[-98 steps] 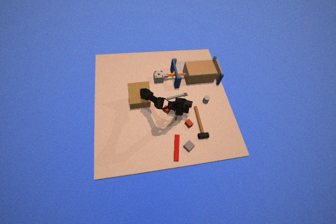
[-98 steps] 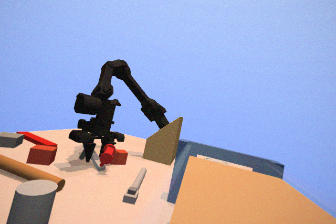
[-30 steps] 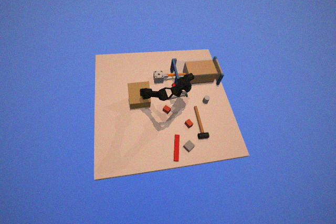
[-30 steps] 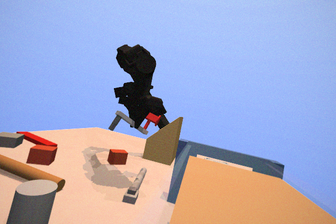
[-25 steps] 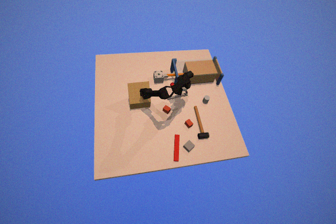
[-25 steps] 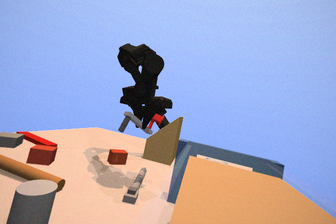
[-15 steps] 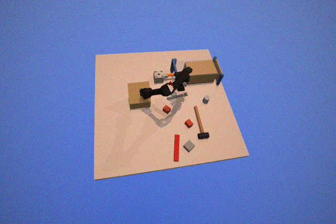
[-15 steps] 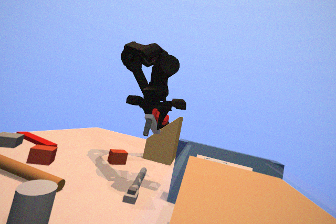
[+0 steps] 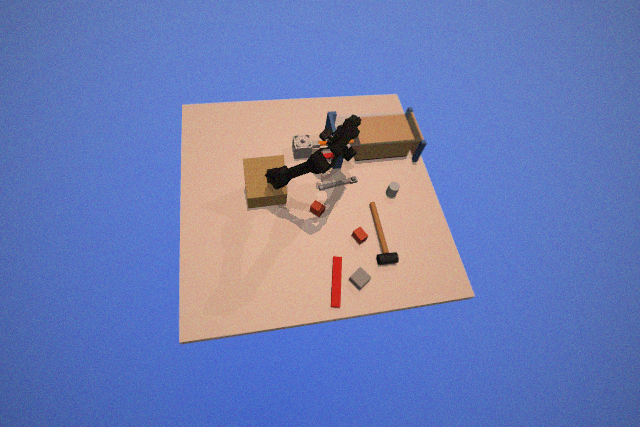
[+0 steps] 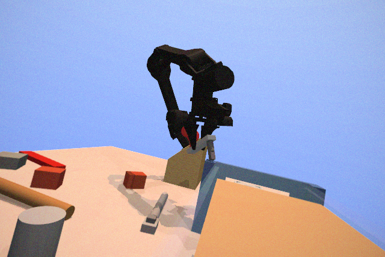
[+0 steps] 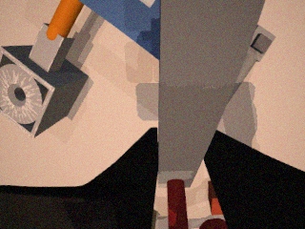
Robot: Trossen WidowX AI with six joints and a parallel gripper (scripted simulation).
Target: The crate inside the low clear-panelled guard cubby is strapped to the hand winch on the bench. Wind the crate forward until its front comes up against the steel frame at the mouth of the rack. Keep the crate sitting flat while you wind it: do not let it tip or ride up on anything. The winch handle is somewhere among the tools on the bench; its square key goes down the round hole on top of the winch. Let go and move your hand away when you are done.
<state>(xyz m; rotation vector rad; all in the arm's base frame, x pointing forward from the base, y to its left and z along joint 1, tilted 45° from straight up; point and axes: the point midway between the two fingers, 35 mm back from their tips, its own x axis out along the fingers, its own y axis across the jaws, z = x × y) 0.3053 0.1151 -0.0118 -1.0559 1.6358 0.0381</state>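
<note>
My gripper [image 10: 198,145] [image 11: 178,134] is shut on the grey arm of the winch handle [image 10: 205,142] [image 11: 202,72], raised above the bench. Its key end points down in the exterior view; its red knob [image 9: 327,155] [image 11: 177,202] is beside the fingers. The winch [image 9: 301,152] [image 11: 62,107] stands off to the left in the wrist view, its round top hole uncovered. An orange strap [image 9: 322,143] [image 11: 64,19] runs from it toward the crate [image 9: 385,128] [image 10: 273,229]. The crate sits flat, with a gap to the blue steel frame [image 9: 331,121] [image 10: 217,170]. My arm partly hides this gap. The clear panels are indistinct.
A tan block [image 9: 263,169] [image 10: 184,167] stands near the arm's base. A grey bar tool [image 9: 336,184] [image 10: 158,207], two red blocks [image 9: 317,208] [image 9: 360,234], a grey cylinder [image 9: 392,189], a mallet [image 9: 379,228], a red bar [image 9: 336,281] and a grey block [image 9: 360,278] lie around.
</note>
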